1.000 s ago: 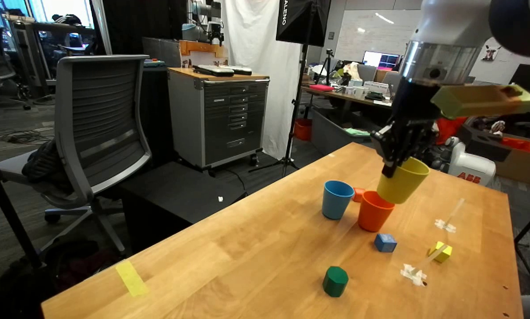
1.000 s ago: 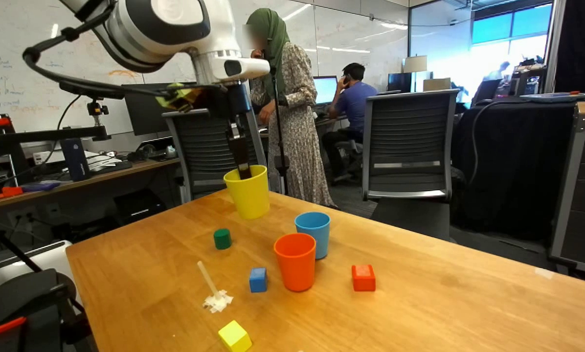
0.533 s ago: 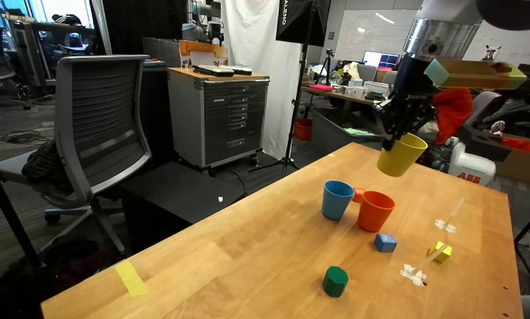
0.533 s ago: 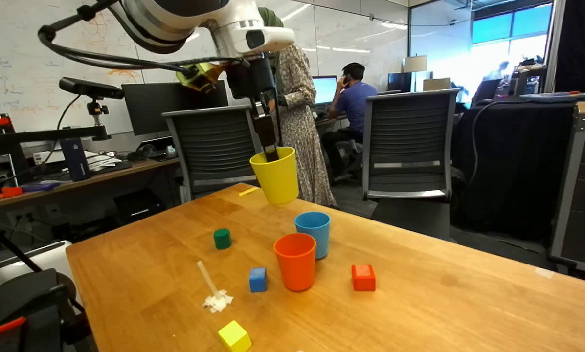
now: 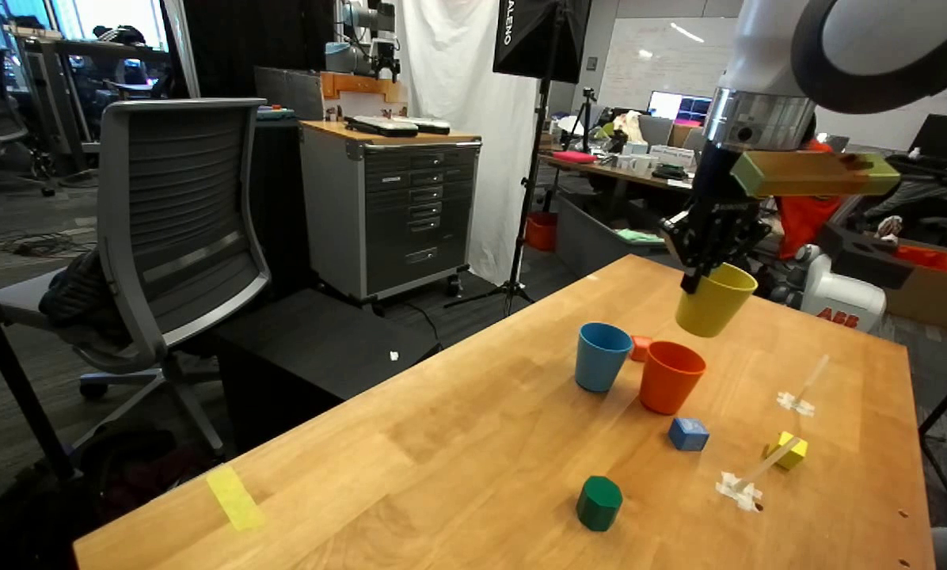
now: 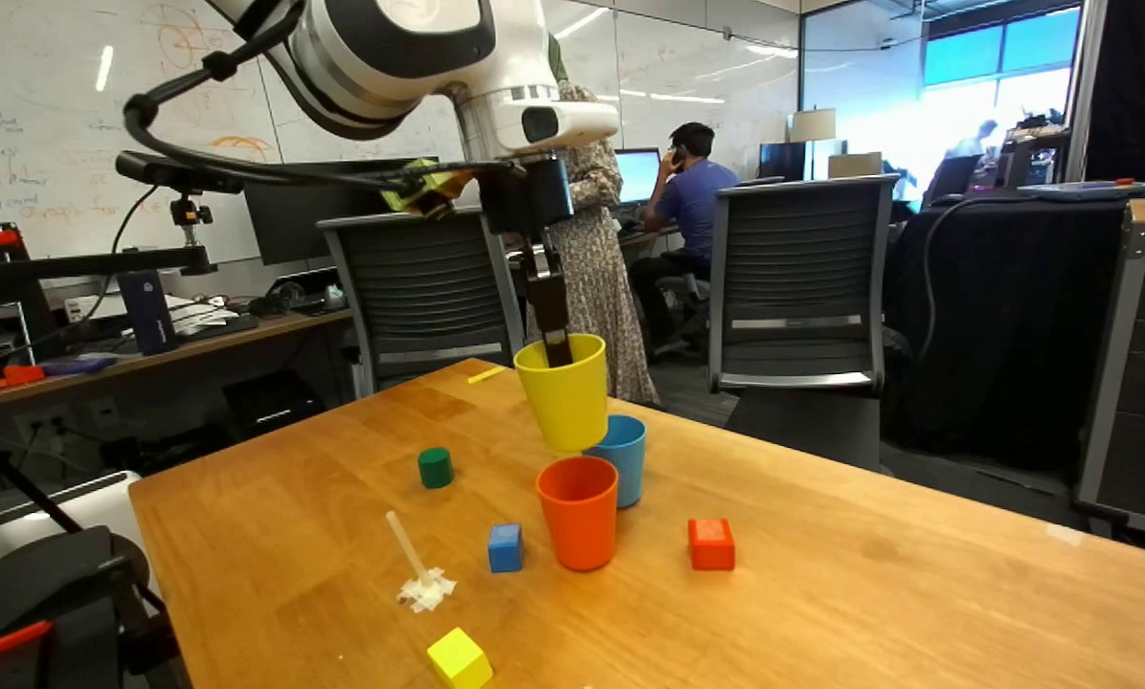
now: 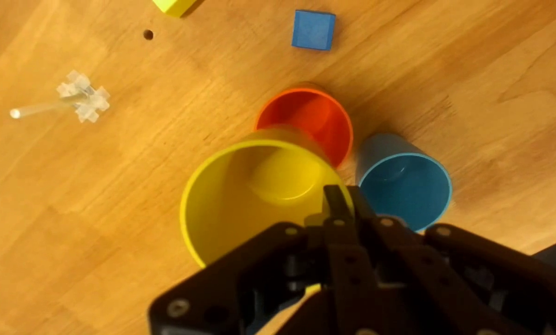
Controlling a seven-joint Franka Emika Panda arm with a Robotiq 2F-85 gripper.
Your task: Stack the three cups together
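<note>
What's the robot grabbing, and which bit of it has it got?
The yellow cup. The tool pinches its wall at the rim, with one finger inside the cup and one outside.

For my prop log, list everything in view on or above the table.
Yellow cup: 1, yellow, above table
Orange cup: 1, orange, on table
Blue cup: 1, blue, beside orange cup
Blue block: 1, blue, near orange cup
Red block: 1, red, near cups
Green block: 1, green, on table
Rods: 2, pale, taped to table
Yellow block: 1, yellow, near rods
Tape strip: 1, yellow, table edge
Patch: 1, whitish, table edge
Arm: 1, mostly white, above table
End effector: 1, black, gripping yellow cup
</note>
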